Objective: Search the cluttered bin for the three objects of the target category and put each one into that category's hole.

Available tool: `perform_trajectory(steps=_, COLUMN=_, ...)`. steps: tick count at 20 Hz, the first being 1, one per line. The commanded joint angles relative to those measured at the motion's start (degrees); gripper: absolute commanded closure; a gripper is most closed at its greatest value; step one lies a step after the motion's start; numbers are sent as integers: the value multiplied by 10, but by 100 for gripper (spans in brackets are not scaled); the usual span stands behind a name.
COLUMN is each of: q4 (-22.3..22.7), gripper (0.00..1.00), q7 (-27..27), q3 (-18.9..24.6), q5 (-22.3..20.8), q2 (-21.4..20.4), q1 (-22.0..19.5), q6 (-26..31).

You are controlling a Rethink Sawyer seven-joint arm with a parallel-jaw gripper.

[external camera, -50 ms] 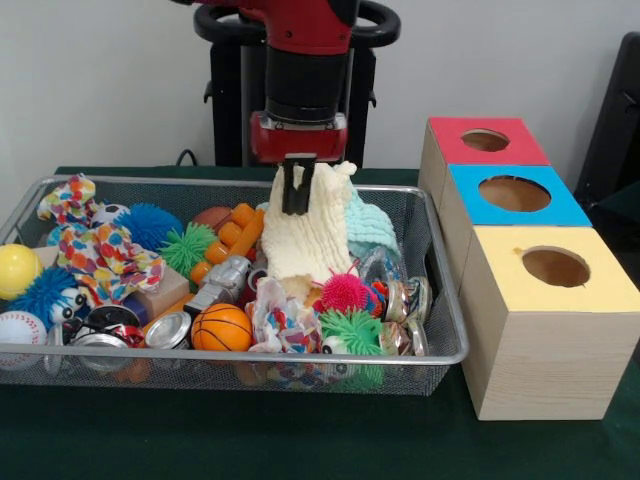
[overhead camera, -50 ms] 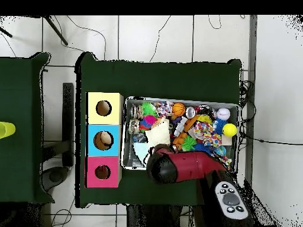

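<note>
Dark green cloth (external camera, -50 ms: 300, 445) covers the table, with a plain pale wall behind. On it sits a wire mesh bin (external camera, -50 ms: 440, 300), packed with mixed clutter, and just beside it at its 3 o'clock in the front view stands a row of three wooden boxes, each with a round hole in a coloured top: red box (external camera, -50 ms: 485, 140) farthest, blue box (external camera, -50 ms: 513, 193) in the middle, yellow box (external camera, -50 ms: 555, 268) nearest.

The gripper (external camera, -50 ms: 297, 205) hangs over the bin's far middle, its fingers closed together on the top of a cream knitted cloth (external camera, -50 ms: 305, 240). The cloth is drawn up into a peak under the gripper, its lower edge resting among the clutter, which suggests it is being lifted clear rather than merely pushed aside. A pale green cloth (external camera, -50 ms: 372, 225) lies touching it at 3 o'clock.

Around the cream cloth lie a pink spiky ball (external camera, -50 ms: 345, 292), a green spiky ball (external camera, -50 ms: 350, 330), a mini basketball (external camera, -50 ms: 221, 327), crushed cans (external camera, -50 ms: 405, 300), a blue spiky ball (external camera, -50 ms: 148, 224) and a yellow ball (external camera, -50 ms: 18, 268).

Judgement: cloths appear to be the target category. Which hole belongs to them cannot be told. In the overhead view the blue box's hole (overhead camera, -50 ms: 103, 140) seems to hold something pale.
</note>
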Motion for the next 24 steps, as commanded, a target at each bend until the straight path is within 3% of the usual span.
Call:
perform_trajectory(steps=1, q4=-50, gripper=100, q7=-66, q3=50, q5=-58, q2=21, q1=-25, q6=38)
perform_trajectory(steps=8, q4=-98, gripper=100, q7=21, q3=-19, q5=-105, q2=62, q1=33, q6=-30)
perform_trajectory(steps=15, q4=-123, gripper=100, q7=80, q3=-73, q5=-99, q2=90, q1=84, q6=-73)
perform_trajectory(steps=24, q4=-116, gripper=100, q7=71, q3=-71, q5=-68, q2=69, q1=79, q6=-73)
